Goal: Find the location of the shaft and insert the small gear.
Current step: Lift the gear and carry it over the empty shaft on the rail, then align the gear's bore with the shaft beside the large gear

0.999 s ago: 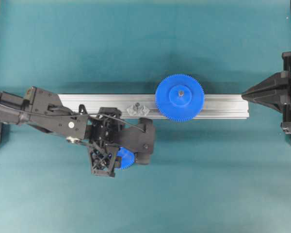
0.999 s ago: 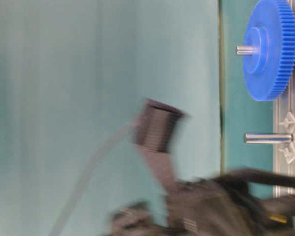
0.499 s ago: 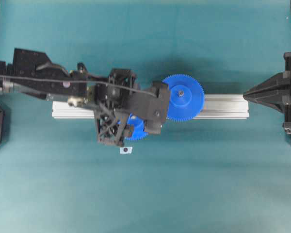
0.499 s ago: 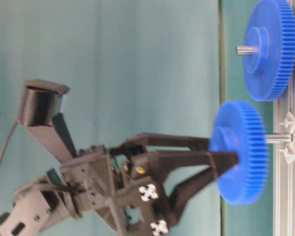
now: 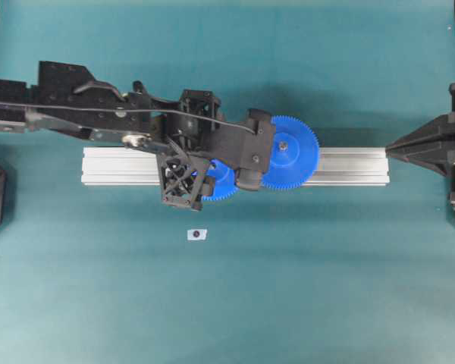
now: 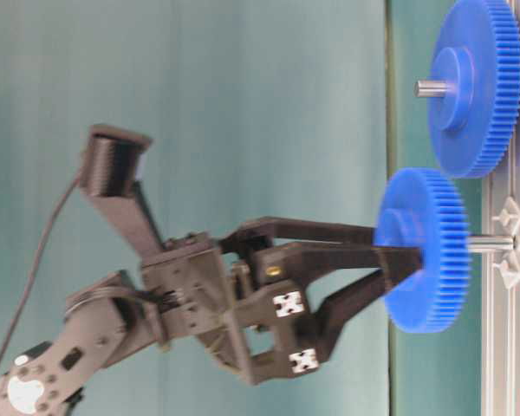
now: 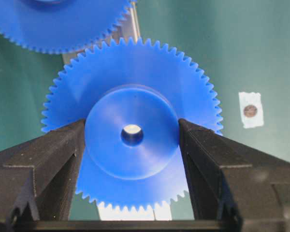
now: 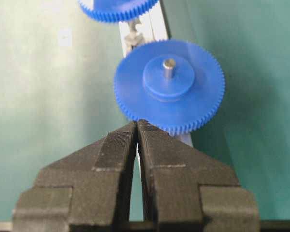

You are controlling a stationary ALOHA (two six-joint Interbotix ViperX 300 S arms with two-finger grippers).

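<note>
The left fingers (image 7: 63, 159) clamp the small gear (image 7: 131, 123) by its hub, between them, over the shaft (image 6: 490, 244).

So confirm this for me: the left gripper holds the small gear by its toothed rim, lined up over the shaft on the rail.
Not by the toothed rim. The left wrist view shows the left gripper clamped on the raised hub of the small gear, with the teeth free. The rest stands: the table-level view shows the gear lined up on the shaft above the rail.
</note>
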